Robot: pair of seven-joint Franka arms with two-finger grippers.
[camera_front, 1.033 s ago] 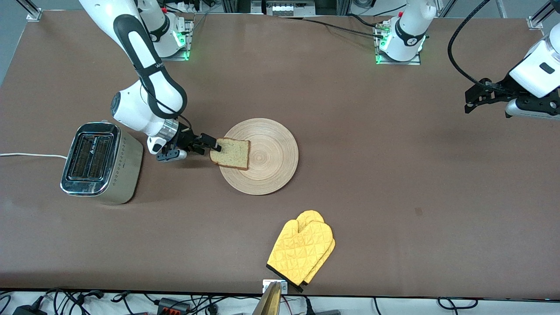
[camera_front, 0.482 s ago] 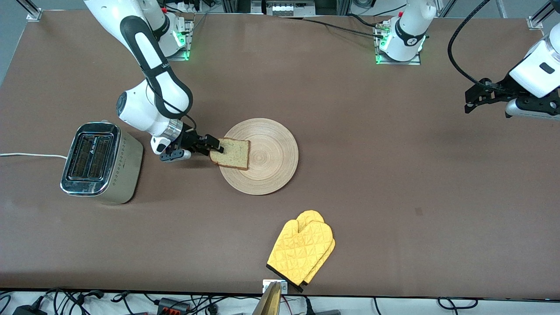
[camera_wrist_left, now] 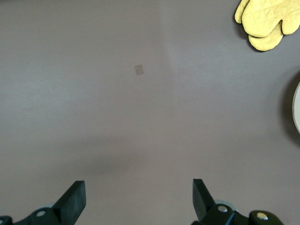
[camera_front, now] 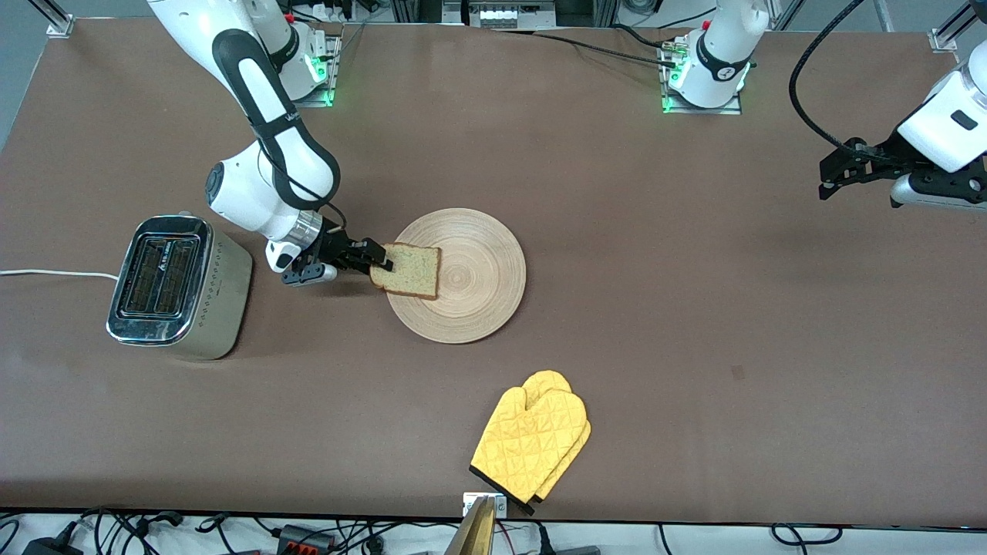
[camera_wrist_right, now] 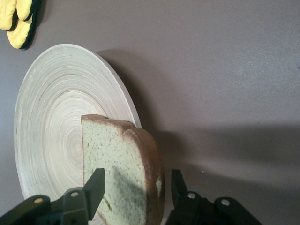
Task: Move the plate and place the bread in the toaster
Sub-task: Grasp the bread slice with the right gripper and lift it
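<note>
Right gripper [camera_front: 376,260]: fingers straddling the bread [camera_front: 407,270] at its crust edge, still closing, not yet clamped for lifting. Bread overhangs the plate [camera_front: 470,308] rim on the toaster [camera_front: 176,287] side, toaster nearby toward the right arm's end. Left gripper [camera_front: 830,179]: spread wide, waiting above bare bench [camera_front: 694,308]. Yellow mitts [camera_front: 532,443]: unused.

Front view: high camera facing both arm bases, looking steeply down, covers the whole table [camera_front: 694,308] edge to edge. Left wrist view: looks down from well above bare tabletop toward the left arm's end, catching the yellow oven mitts [camera_wrist_left: 266,22] and a sliver of the wooden plate [camera_wrist_left: 296,112]. Right wrist view: close in, low over the plate [camera_wrist_right: 51,117] and bread slice [camera_wrist_right: 124,173]. All three views share the plate and mitts.
</note>
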